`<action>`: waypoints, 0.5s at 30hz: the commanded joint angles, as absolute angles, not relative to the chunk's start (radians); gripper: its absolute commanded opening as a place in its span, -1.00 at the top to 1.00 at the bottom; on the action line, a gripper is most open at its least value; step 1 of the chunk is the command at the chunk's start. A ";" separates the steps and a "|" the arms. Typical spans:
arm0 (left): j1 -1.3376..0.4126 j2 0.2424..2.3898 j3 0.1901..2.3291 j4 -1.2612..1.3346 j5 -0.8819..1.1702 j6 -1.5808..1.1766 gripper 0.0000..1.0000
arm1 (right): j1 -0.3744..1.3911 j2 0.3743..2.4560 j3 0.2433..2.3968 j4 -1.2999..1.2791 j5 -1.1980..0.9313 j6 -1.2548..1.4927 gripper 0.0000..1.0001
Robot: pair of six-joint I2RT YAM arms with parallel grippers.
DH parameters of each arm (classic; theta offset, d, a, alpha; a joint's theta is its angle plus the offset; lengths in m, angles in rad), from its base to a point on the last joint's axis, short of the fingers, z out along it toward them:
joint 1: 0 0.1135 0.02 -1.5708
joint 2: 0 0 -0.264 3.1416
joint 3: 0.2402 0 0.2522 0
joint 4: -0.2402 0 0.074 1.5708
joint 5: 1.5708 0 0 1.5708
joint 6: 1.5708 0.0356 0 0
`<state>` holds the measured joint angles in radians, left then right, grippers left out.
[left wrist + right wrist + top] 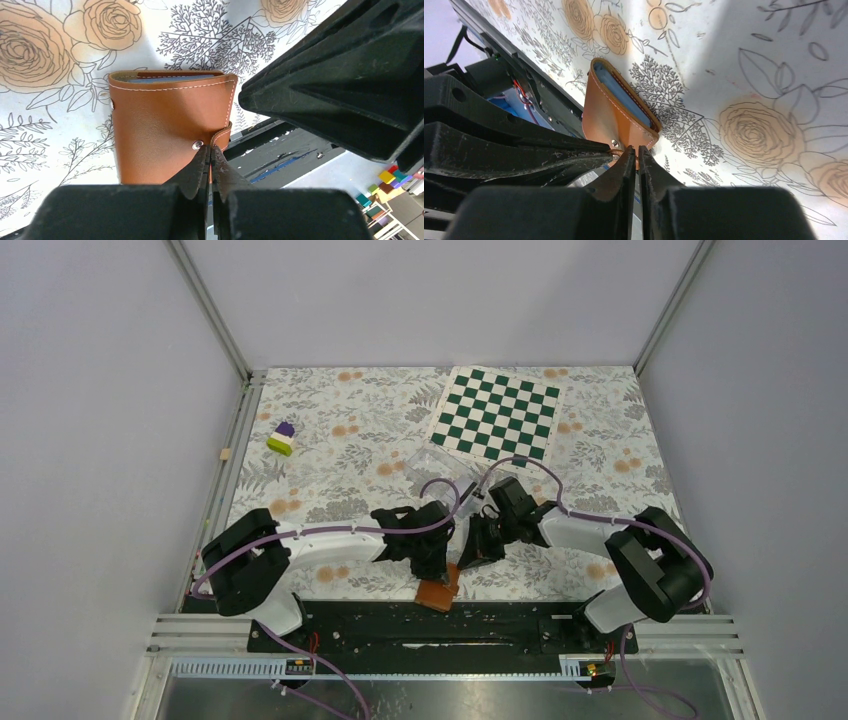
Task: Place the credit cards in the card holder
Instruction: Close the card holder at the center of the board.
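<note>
Where the flowery table cloth (330,475) meets the black base plate (400,618) at the near edge, a small brown leather card holder (160,127) lies folded over. It has a line of white stitches round its rim and a little silver snap (198,145) on its outer side. Along its open edge a strip of pale blue lining peeks out. A short brown snap tab (223,136) curls off one corner.

The card holder sits right between the two arms. The left gripper (210,150) is pinched tight, and the snap tab runs in between its tips, so it is holding the card holder by that tab. The silver snap is just beside its tips. The right gripper (634,150) comes in from the other side and points at the same corner. Its fingers are almost together, with only a thin slit between them, and a bit of brown shows in the slit. The pictures do not show whether it really grips the tab.

A little farther back, past both grippers, a see-through plastic case (440,462) lies on the cloth. Farther still, a green and white checked board (497,412) lies at the back right. A small purple, white and green block (283,438) sits far off on the left.
</note>
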<state>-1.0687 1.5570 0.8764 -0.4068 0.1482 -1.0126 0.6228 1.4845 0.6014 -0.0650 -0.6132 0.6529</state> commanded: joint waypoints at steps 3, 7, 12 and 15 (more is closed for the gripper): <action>-1.071 1.551 0.899 -0.436 0.106 -0.996 1.00 | 0.679 1.509 0.644 -0.021 -0.636 0.676 0.81; -1.071 1.551 0.901 -0.436 0.107 -0.994 1.00 | 0.713 1.555 0.665 -0.036 -0.603 0.669 0.82; -1.071 1.537 0.901 -0.435 0.099 -0.991 1.00 | 0.750 1.640 0.707 -0.154 -0.479 0.652 0.85; -1.071 1.521 0.898 -0.445 0.079 -0.992 1.00 | 0.756 1.657 0.706 -0.185 -0.444 0.651 0.86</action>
<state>-1.0687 1.5570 0.8764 -0.4263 0.1326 -1.0016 0.7353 1.6161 0.6930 -0.0959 -0.5777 0.6701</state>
